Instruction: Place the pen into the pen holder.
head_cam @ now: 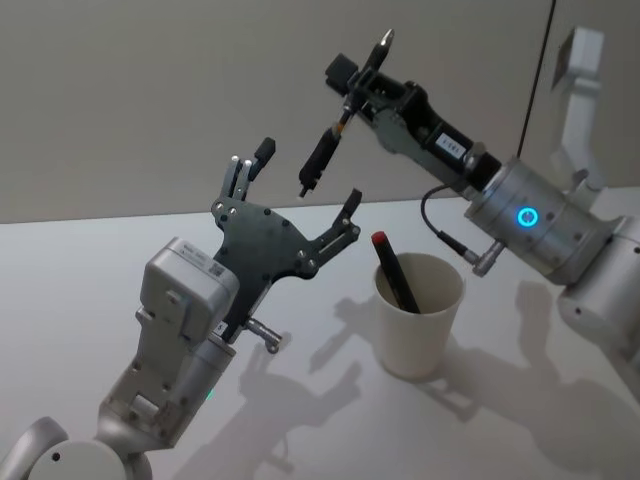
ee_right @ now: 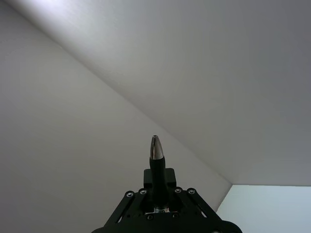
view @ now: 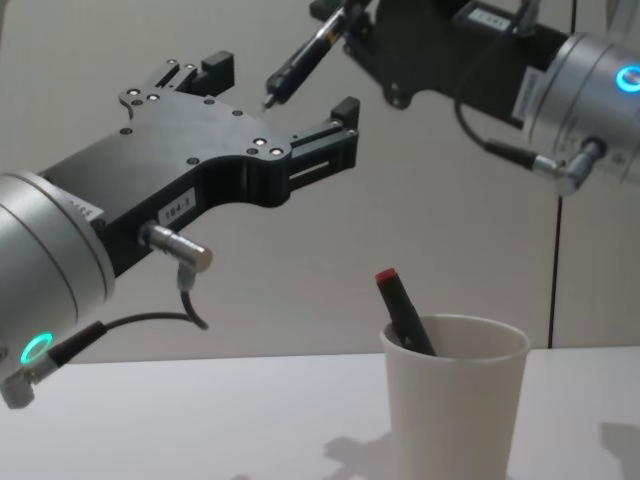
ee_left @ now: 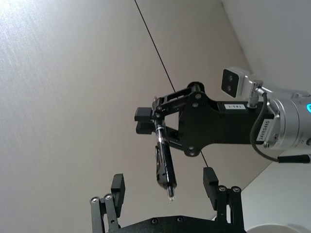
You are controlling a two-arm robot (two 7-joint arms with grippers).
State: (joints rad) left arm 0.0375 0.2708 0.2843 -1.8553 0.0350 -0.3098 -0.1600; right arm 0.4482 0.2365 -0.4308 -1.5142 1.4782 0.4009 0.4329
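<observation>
Head view: the black pen hangs in the air well above the table, tilted, its clicker end pointing down toward seven o'clock and its upper end pinched in the right gripper, whose fingers press together on the barrel up at about one o'clock from the picture's centre. Down at five o'clock from the pen stands the pen holder, a white paper cup on the white table, and there's already a red-capped black marker leaning inside it, cap sticking out above the rim. Just below the pen's clicker end is the left gripper, fingers spread wide and cupped upward, one finger at ten o'clock of that end and the other at four o'clock, neither touching the pen. The left wrist view tells it nicely: the pen dangles from the right gripper straight down between the left arm's two open fingers. From the chest view the pen sits high at twelve o'clock, the left gripper open beneath it, and the cup low at five o'clock, well apart from both. So, my read: the pen is lifted and secured but nowhere near the cup yet; this looks like a hand-over just done, and carrying, lowering and releasing into the holder are all still to do.
</observation>
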